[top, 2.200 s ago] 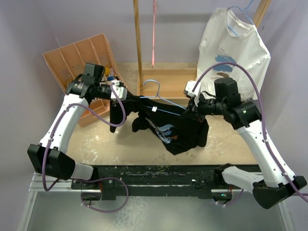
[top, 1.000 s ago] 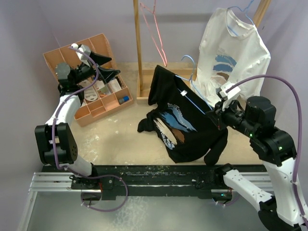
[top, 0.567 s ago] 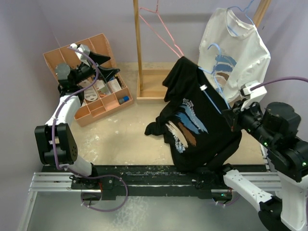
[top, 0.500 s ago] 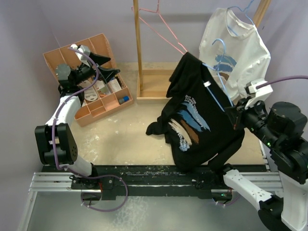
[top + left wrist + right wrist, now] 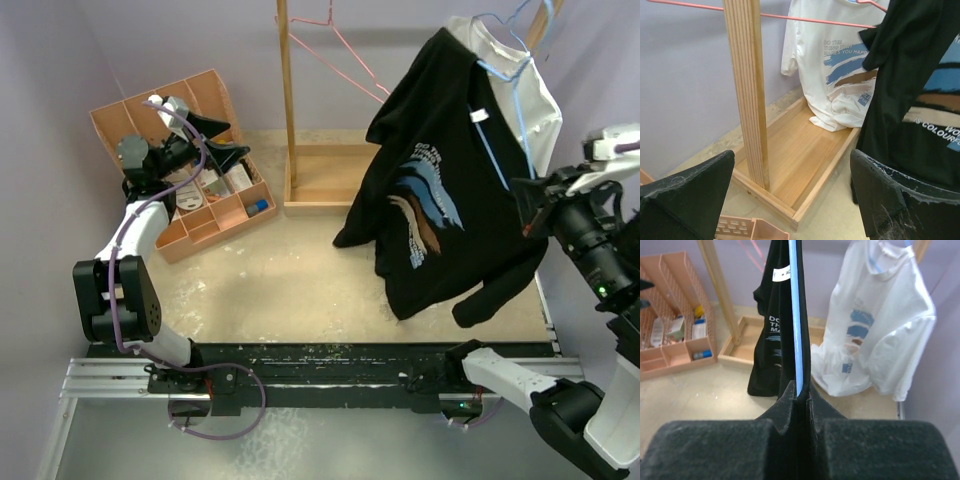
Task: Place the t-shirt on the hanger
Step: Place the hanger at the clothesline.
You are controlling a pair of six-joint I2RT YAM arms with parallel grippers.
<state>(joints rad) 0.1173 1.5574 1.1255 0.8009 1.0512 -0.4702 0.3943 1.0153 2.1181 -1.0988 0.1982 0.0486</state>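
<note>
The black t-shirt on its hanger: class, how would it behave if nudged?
Likely floppy: the black t-shirt drapes in loose, sagging folds. It would probably swing, hanging off the thin hanger that the right gripper pinches.

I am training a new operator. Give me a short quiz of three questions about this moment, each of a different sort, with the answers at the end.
1. True or false: the left hand holds the black t-shirt.
2. What does the right hand pinch? A) a sleeve of the white shirt; B) the light-blue hanger that carries the black t-shirt; C) a bottle from the tray.
3. Fill in: the bare hanger on the wooden rack is ____ in colour.
Key: 1 false (its jaws stand wide open, with nothing between them); 2 B; 3 pink.
</note>
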